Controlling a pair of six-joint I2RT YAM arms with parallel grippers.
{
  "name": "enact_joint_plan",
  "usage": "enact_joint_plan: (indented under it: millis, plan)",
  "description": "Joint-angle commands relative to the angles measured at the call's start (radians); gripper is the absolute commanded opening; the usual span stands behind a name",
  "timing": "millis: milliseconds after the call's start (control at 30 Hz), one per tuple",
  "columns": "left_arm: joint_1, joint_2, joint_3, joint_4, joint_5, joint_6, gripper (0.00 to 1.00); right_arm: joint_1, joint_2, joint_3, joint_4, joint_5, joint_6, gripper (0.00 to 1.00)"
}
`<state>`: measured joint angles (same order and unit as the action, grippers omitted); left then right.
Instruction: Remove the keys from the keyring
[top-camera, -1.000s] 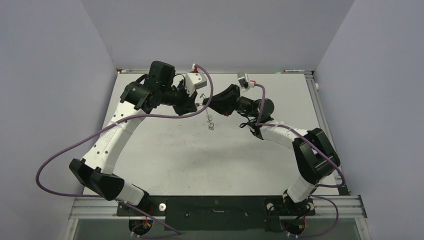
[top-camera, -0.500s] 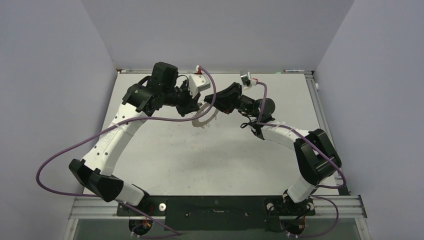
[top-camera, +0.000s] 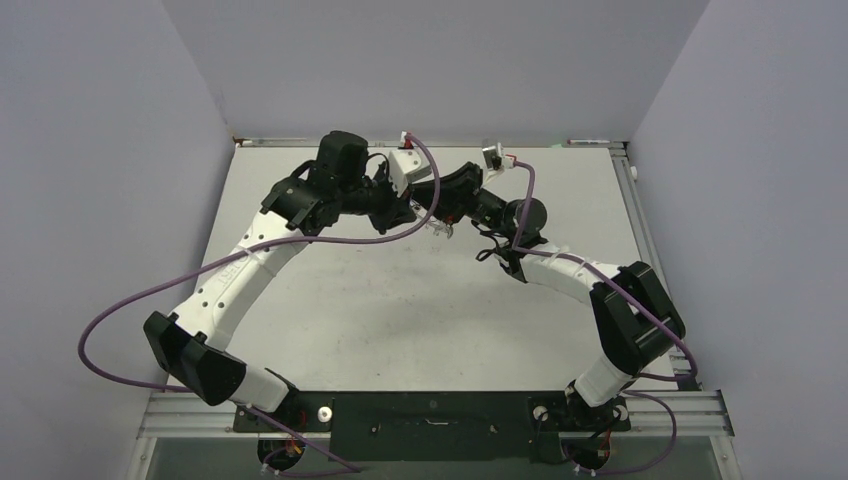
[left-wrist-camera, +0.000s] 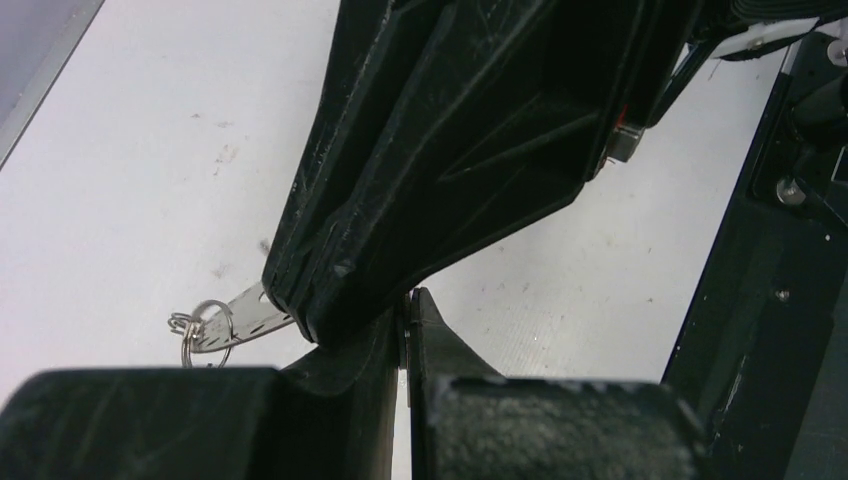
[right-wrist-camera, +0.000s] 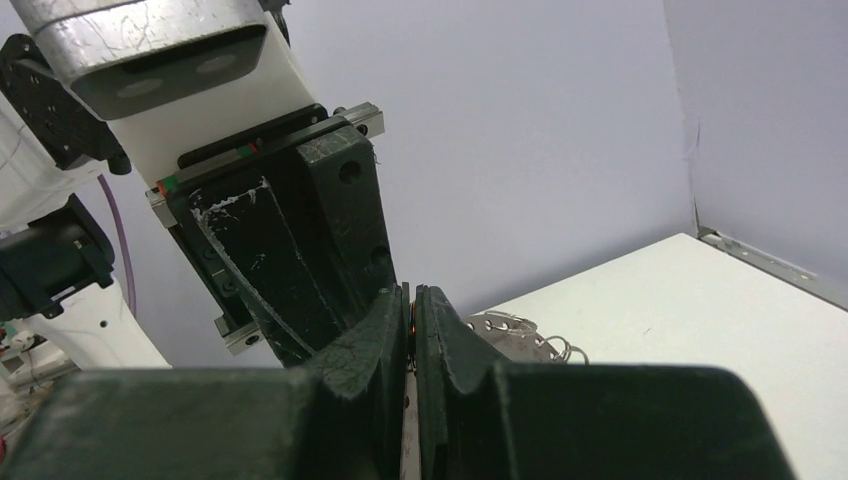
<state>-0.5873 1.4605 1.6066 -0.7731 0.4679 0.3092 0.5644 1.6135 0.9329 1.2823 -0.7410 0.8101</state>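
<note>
The keyring (top-camera: 440, 229) hangs above the table between my two grippers, at the back middle. My right gripper (right-wrist-camera: 411, 305) is shut on the ring's flat grey plate, seen edge-on between its fingers. The rest of the ring (right-wrist-camera: 505, 335) and its wire loops (right-wrist-camera: 560, 350) stick out behind the right finger. In the left wrist view the ring (left-wrist-camera: 250, 315) pokes out from under the right gripper's black fingers (left-wrist-camera: 450, 150). My left gripper (left-wrist-camera: 407, 320) is shut on a short thin silvery sliver that looks like a key. It presses tip to tip against the right gripper (top-camera: 432, 212).
The white table (top-camera: 400, 320) has grey walls at the back and both sides. A metal rail (top-camera: 640, 220) runs along its right edge. Purple cables (top-camera: 330, 235) loop off both wrists near the grippers. The left wrist camera housing (right-wrist-camera: 170, 60) sits close above the right gripper.
Both grippers have barely moved, staying together. The ring hung edge-on below them, swung out flat under the left gripper, and now shows only as a small piece by the right gripper.
</note>
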Motion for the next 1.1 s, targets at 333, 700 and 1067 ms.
enact_joint_plan:
  millis: [333,700,1067]
  plan:
    - [0.050,-0.155,-0.218,0.161,0.041,-0.090,0.00,-0.031,-0.079,0.048,0.037,0.049,0.046,0.05]
    - [0.072,-0.235,-0.299,0.163,0.015,-0.077,0.00,-0.059,-0.096,0.029,0.021,0.036,0.046,0.05]
    - [0.110,-0.183,-0.132,0.123,-0.056,0.042,0.00,-0.099,-0.118,-0.072,0.083,-0.096,0.034,0.09]
